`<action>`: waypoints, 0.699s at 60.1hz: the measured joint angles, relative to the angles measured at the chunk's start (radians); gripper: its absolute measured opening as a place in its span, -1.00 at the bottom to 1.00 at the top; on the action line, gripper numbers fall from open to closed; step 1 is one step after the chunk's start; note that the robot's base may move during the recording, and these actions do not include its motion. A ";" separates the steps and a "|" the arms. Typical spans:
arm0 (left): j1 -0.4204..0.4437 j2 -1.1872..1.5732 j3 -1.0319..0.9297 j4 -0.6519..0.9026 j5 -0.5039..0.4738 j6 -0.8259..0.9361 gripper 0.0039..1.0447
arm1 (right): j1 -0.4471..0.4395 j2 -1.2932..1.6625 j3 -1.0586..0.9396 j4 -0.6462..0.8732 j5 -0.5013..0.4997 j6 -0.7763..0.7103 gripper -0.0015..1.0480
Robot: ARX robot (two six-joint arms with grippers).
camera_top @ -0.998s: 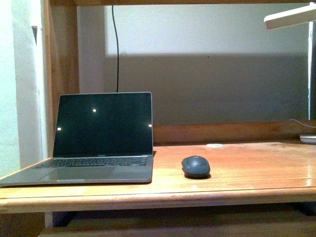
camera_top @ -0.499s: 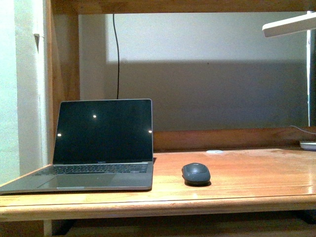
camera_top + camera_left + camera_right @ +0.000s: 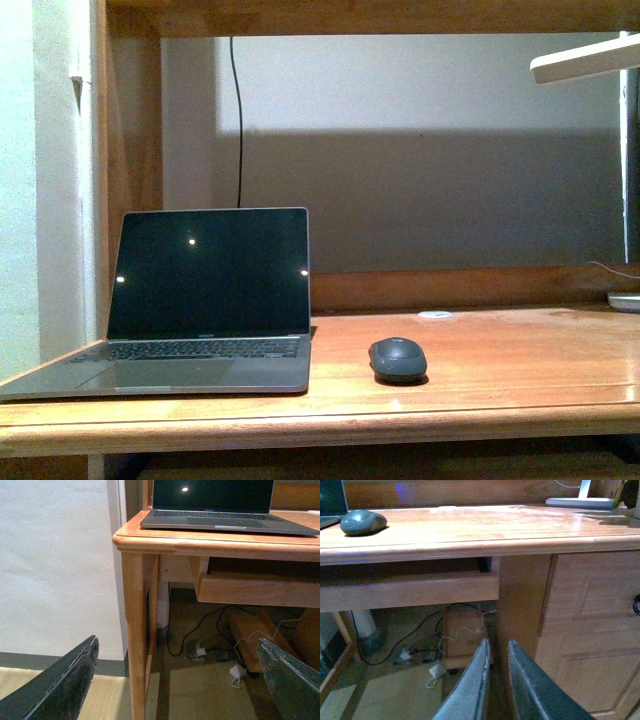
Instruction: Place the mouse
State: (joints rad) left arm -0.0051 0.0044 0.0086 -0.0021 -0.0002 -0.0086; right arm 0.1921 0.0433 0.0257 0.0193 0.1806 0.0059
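Observation:
The mouse (image 3: 397, 359), a small dark grey oval, lies on the wooden desk (image 3: 520, 360) just right of the open laptop (image 3: 205, 300). It also shows in the right wrist view (image 3: 362, 522) on the desk top. My left gripper (image 3: 177, 652) is open and empty, low in front of the desk's left leg. My right gripper (image 3: 499, 647) is slightly open and empty, below the desk edge in front of the cabinet. Neither gripper shows in the front view.
A small flat white disc (image 3: 434, 314) lies behind the mouse. A white lamp (image 3: 585, 62) stands at the right, its base (image 3: 579, 502) on the desk. A pull-out shelf (image 3: 410, 592), cables and adapters (image 3: 200, 651) are under the desk. Drawers (image 3: 600, 605) are at the right.
The front view has shifted: the desk, laptop and mouse sit lower in the picture than a second ago. The mouse has not moved on the desk.

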 joint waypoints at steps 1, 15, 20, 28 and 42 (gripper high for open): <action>0.000 0.000 0.000 0.000 0.000 0.000 0.86 | -0.009 -0.008 -0.008 -0.001 -0.010 0.000 -0.81; 0.000 0.000 0.000 0.000 0.000 0.000 0.86 | -0.183 -0.037 -0.010 -0.018 -0.175 0.000 -0.80; 0.000 0.000 0.000 0.000 0.000 0.000 0.86 | -0.186 -0.037 -0.010 -0.019 -0.178 0.000 -0.80; 0.000 0.000 0.000 0.000 0.000 0.000 0.86 | -0.188 -0.038 -0.010 -0.019 -0.178 0.000 -0.80; 0.000 0.000 0.000 0.000 0.000 0.000 0.86 | -0.188 -0.038 -0.010 -0.019 -0.178 -0.002 -0.18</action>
State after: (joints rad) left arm -0.0051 0.0044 0.0086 -0.0021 -0.0002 -0.0086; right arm 0.0040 0.0055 0.0154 0.0006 0.0029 0.0040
